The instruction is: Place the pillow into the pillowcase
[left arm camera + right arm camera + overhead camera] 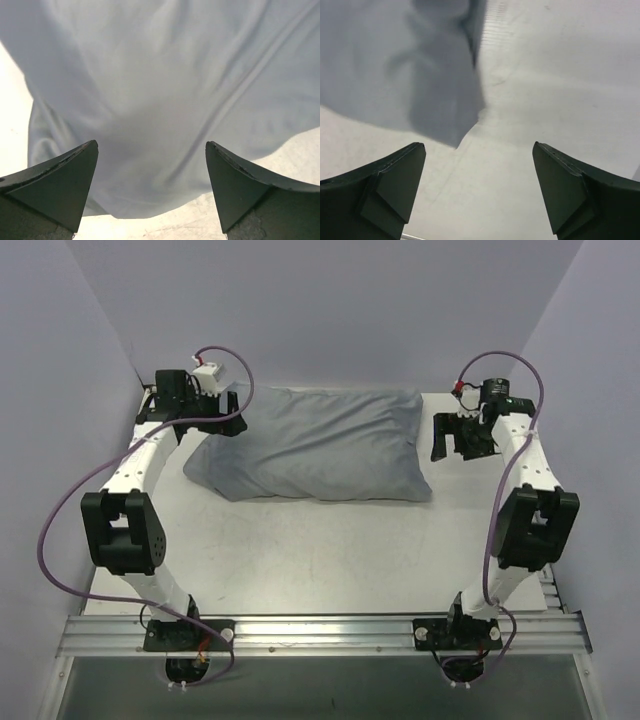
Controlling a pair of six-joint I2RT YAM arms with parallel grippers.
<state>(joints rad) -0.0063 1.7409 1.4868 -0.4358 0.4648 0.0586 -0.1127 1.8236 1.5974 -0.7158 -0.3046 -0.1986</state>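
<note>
Plump, softly creased grey cloth pillowcase [320,445] lies just ahead of the left claw [151,145] — spread wide, empty; the right claw [479,145] gapes empty too, a limp corner ahead-left.

Top camera looks down on the whole table [330,550] from behind; both wrist cameras sit close over the pillowcase [320,445], shared by all

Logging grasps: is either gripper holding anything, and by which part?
Nothing is held. The left gripper stands open over the left end of the pillowcase; the right gripper is open off its right end.
</note>
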